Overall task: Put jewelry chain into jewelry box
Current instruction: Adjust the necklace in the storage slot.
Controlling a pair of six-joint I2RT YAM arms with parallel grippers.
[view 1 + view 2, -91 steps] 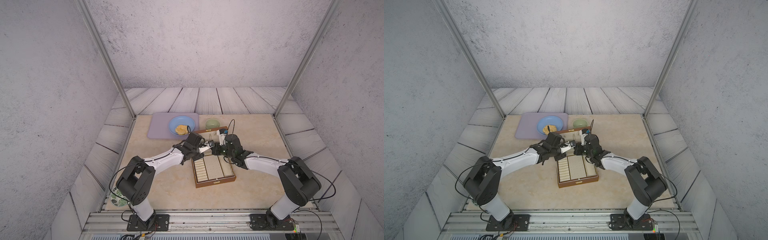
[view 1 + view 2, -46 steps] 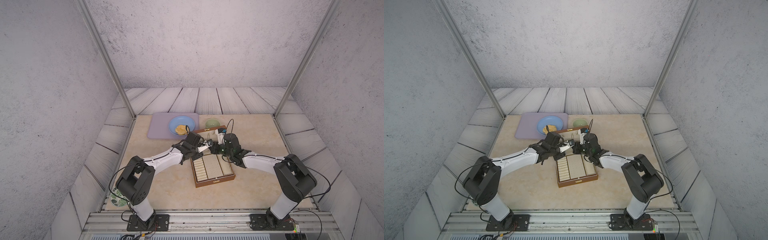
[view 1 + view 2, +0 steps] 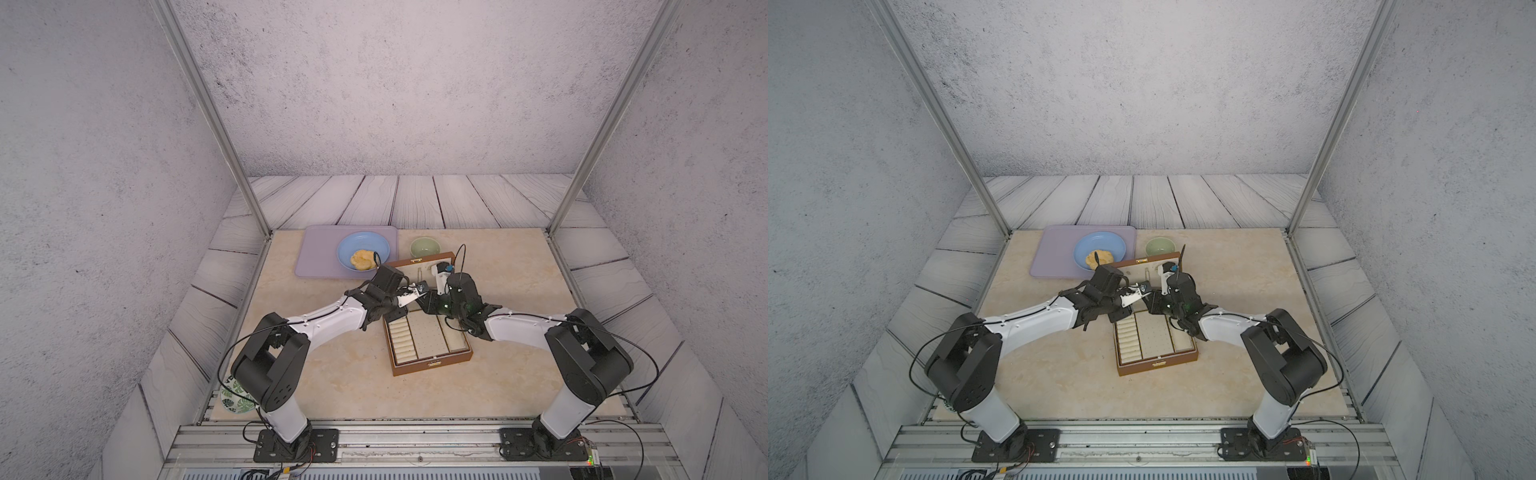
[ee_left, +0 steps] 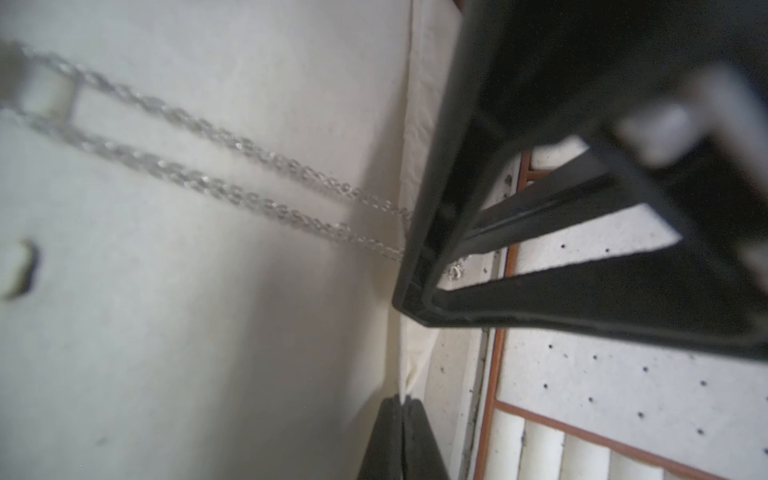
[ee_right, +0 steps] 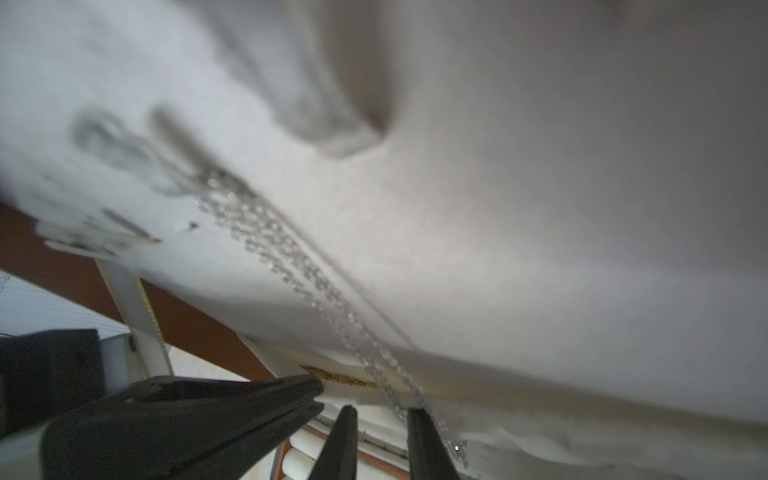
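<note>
Seeing jewelry chain (image 4: 291,216) looped over lid hook (image 4: 45,95) at 12 o'clock of jewelry box (image 3: 432,365) to hang untangled; right gripper (image 5: 382,411) barely parted, probably clear; left gripper (image 4: 402,403) closed on edge of lid's cream fabric pocket.

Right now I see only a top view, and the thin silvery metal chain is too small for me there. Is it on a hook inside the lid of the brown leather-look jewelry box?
Observer: Yes. In the left wrist view the thin silvery metal chain loops over a small hook, blurred, on the cream lid lining of the brown leather-look jewelry box. Two strands run down the lining.
Operator: Does the right claw hold it?
Observer: It seems not. In the right wrist view the right claw is open. Its fingers stand apart and the strands run beside one of them.
Operator: And the left claw?
Observer: The left claw is shut, and the left wrist view shows no chain in it.
</note>
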